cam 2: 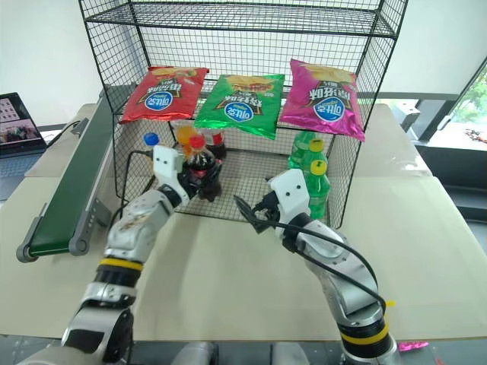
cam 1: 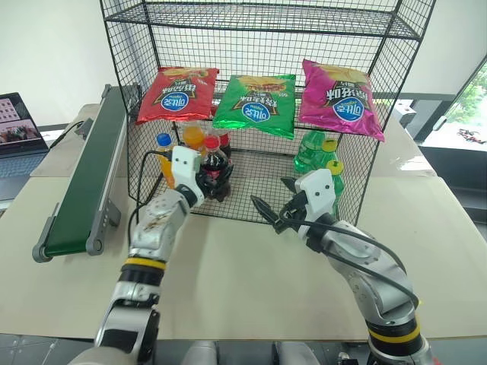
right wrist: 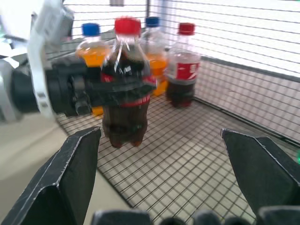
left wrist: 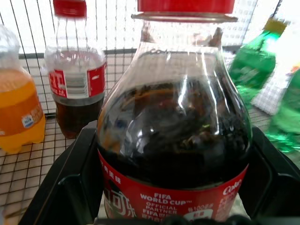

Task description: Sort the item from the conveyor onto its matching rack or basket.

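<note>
The item, a cola bottle (cam 1: 214, 169) with a red cap and red label, is upright in my left gripper (cam 1: 207, 181), which is opening around its body. It sits at the front left of the black wire rack's (cam 1: 266, 23) bottom tier, low over the mesh floor (right wrist: 187, 154); I cannot tell if it touches. The left wrist view shows the bottle (left wrist: 173, 131) close up between the black fingers (left wrist: 70, 187). My right gripper (cam 1: 272, 198) stands open and empty just outside the rack's front, right of the bottle. The green conveyor (cam 1: 91, 175) runs along the left.
Behind the front bottle stand another cola bottle (right wrist: 183, 65) and orange-drink bottles (right wrist: 91, 51). Green bottles (cam 1: 316, 152) occupy the tier's right side. Red (cam 1: 176, 95), green (cam 1: 255, 105) and pink (cam 1: 340, 99) chip bags lie on the tier above. A laptop (cam 1: 17, 129) sits far left.
</note>
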Robot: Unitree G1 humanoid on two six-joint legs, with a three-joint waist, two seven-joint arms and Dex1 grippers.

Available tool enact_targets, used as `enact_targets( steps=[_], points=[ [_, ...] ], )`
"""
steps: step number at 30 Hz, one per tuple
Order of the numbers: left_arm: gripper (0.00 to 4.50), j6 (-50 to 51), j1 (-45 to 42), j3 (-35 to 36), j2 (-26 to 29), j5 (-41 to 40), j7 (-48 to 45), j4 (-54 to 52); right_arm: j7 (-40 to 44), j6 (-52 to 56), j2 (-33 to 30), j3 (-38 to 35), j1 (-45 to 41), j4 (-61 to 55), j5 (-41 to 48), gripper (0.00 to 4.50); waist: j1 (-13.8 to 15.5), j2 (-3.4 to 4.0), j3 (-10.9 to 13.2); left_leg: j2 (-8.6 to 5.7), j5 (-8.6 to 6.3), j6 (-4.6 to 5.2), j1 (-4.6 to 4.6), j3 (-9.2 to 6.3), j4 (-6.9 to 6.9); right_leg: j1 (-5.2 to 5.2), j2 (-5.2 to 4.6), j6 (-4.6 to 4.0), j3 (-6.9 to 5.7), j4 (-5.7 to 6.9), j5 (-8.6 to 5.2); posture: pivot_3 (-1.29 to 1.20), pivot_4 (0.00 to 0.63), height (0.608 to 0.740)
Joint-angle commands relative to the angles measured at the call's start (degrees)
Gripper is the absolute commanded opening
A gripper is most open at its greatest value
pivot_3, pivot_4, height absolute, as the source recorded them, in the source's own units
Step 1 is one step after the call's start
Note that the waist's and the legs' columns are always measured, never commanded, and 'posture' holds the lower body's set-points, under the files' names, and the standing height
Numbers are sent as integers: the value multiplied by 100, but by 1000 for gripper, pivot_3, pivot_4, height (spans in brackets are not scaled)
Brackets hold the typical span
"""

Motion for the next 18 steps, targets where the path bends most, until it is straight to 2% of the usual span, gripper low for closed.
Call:
enact_targets(
  steps=[1,2,3,9,18],
  points=[
    [3619,-799,-418,69,-126,229,-247,604,-201,-50,108,8,-26,-328,-144,4500,9,0,0,0,0,0,0,0,0,0,0,1,-1,1,0,0,150,738],
    [4164,-905,-469,92,-159,257,-307,767,-225,-42,126,19,-17,-339,-167,4500,10,0,0,0,0,0,0,0,0,1,0,1,-1,2,-1,0,150,738],
    [4454,-992,-496,104,-180,269,-390,882,-242,-35,137,26,-3,-353,-192,4500,10,0,0,0,0,0,0,0,0,1,0,2,-1,2,-1,0,150,738],
    [4454,-1091,-345,171,-198,270,-682,773,-260,3,119,-46,79,-466,-247,4500,12,0,0,0,0,0,7,-1,1,8,0,18,-2,7,-9,0,150,738],
    [4454,782,1374,391,480,-104,-438,-2489,64,-31,-65,-288,70,-356,-38,4500,-53,3,-1,5,0,0,11,-4,0,8,1,8,-2,17,-3,0,150,738]
  ],
)
